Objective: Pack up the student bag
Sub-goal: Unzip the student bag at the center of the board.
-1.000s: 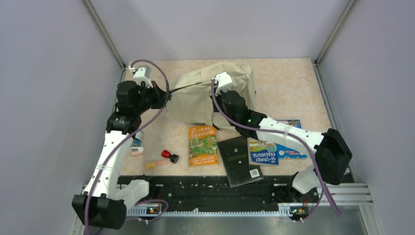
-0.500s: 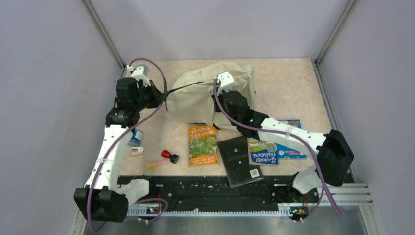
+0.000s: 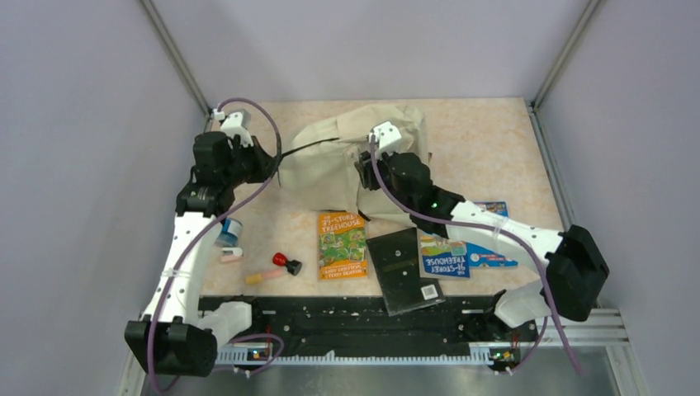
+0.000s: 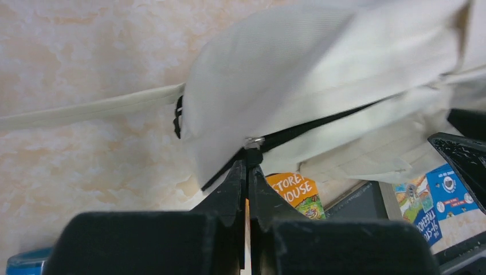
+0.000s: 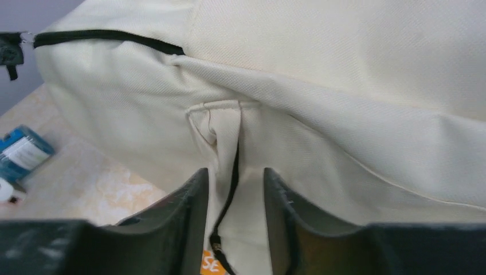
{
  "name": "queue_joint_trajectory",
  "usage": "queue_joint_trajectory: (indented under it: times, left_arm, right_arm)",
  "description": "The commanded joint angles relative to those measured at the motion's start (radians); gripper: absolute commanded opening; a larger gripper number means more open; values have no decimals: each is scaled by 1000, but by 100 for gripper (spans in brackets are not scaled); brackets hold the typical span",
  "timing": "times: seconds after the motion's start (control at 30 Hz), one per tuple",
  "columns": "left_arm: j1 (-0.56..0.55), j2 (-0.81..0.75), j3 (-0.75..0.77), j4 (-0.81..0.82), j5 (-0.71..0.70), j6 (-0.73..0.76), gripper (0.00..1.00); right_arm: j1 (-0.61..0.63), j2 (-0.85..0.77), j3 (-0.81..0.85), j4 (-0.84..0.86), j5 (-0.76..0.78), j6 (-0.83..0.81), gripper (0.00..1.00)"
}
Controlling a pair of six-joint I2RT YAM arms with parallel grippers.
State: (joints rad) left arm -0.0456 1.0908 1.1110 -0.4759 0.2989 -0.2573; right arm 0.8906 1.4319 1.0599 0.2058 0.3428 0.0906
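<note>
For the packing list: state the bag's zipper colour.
Black zipper, best in right wrist view.

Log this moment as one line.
left gripper: shut on black zipper pull | right gripper: open, astride cream fabric backpack

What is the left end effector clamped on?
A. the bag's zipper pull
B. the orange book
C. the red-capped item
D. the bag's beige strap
A: the left wrist view shows the left end effector shut on the zipper pull at the end of the black zipper line on the bag, while the orange book lies apart on the table.
</note>
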Motion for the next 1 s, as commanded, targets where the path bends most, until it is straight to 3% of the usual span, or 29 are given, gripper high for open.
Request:
queue_joint_trajectory:
  times: [0.0,0.07,0.13,0.23,0.4,0.7,0.97]
  left_arm:
    - [12,-76,-28,115,118,19,0]
    - [12,-89,-42,137,146,6,0]
    - [10,-92,-48,143,170,-3,0]
    - [5,-86,-51,152,215,-19,0]
    - [-8,-85,-51,154,237,-22,0]
    - [-13,-88,-71,148,267,-25,0]
    - [-41,-65,-85,132,265,-37,0]
  right_arm:
    - [-18,-119,-2,92,-162,-138,52]
    - [-17,-152,-7,88,-242,-178,64]
    - [-17,-175,-1,75,-286,-187,69]
    - [-17,-188,-11,106,-385,-170,72]
    - [-16,-143,-9,136,-612,-341,76]
    - [-16,-15,112,75,-735,-647,78]
    - [-16,119,235,46,-668,-801,77]
